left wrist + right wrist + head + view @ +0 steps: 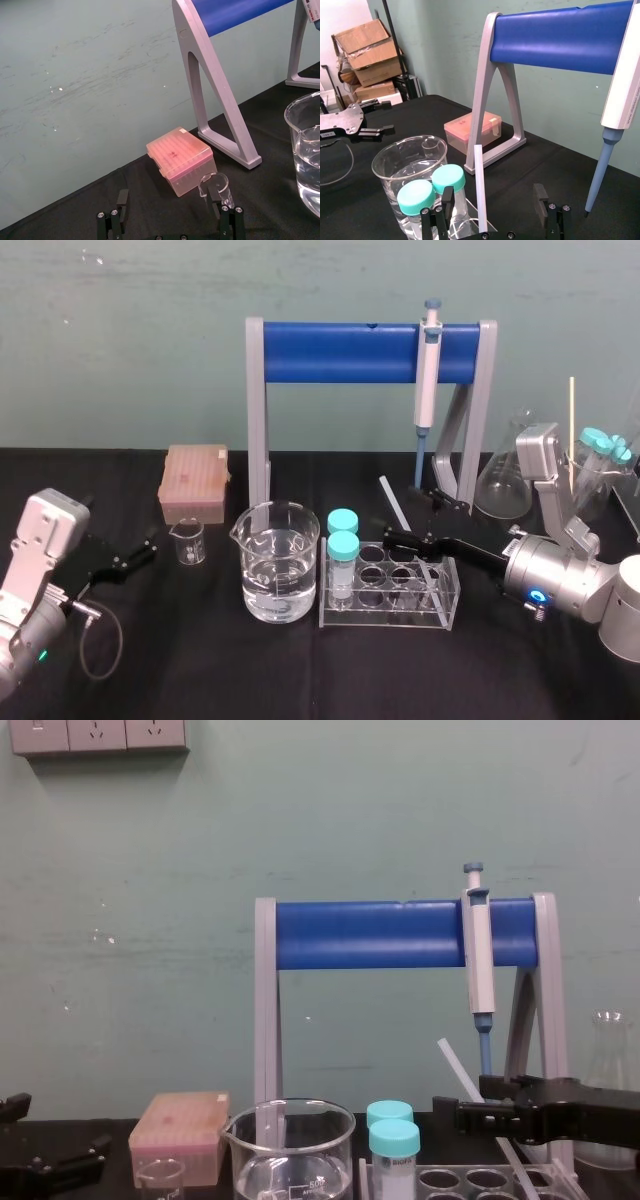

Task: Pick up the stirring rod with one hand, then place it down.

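Observation:
The stirring rod point(405, 525) is a thin whitish glass rod. It leans with its lower end in the clear tube rack point(445, 612) and its upper end tilted back to the left. My right gripper point(420, 520) reaches in from the right at mid-height of the rod. It is open, with one black finger on each side of the rod. In the right wrist view the rod point(480, 190) rises between the fingers point(446, 199), nearer one of them and touching neither. The chest view shows the rod point(455, 1065) crossing my right gripper point(478, 1102). My left gripper point(135, 552) rests open at the left of the table.
A large beaker of water point(277, 562) stands left of the rack, and two teal-capped tubes point(343, 550) sit in the rack's left end. A pipette point(428, 365) hangs on the blue stand point(340, 350) behind. There is also a pink tip box point(194, 483), a small beaker point(188, 540) and a flask point(505, 480).

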`<state>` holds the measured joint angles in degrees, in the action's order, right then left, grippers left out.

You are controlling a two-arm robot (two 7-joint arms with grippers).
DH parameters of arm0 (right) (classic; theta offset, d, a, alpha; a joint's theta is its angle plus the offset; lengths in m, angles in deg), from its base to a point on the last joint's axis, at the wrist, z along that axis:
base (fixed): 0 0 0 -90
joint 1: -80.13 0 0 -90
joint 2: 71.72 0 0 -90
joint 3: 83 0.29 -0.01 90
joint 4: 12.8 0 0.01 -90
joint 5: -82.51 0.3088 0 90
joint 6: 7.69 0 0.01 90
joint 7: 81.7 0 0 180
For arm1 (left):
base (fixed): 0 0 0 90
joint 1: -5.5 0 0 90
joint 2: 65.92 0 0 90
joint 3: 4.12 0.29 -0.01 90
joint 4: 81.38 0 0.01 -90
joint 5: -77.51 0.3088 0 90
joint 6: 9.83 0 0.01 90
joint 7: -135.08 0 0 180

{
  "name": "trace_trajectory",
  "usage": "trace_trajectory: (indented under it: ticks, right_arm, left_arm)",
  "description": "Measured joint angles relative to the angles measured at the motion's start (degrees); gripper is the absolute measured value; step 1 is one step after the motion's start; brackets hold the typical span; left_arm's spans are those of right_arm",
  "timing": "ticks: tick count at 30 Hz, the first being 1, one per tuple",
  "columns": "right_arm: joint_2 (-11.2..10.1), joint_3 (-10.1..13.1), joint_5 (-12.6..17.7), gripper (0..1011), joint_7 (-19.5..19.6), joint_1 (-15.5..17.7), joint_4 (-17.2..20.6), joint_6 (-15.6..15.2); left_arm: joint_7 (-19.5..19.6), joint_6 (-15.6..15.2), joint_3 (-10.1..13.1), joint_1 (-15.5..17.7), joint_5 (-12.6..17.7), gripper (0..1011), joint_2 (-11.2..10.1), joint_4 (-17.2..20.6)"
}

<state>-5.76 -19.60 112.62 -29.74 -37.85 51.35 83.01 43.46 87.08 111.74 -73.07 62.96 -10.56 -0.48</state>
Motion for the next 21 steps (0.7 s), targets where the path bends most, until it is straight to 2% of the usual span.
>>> trace_trajectory:
  ticks: [14,21]
  right_arm:
    - [-0.07,0.03,0.00,998,0.02,0.08,0.14,0.08]
    - [-0.10,0.04,-0.01,863,0.05,0.12,0.21,0.13]
  left_arm:
    - [0.00,0.00,0.00,0.00,0.00,1000,0.00,0.00]
    - [0.00,0.00,0.00,0.00,0.00,1000,0.00,0.00]
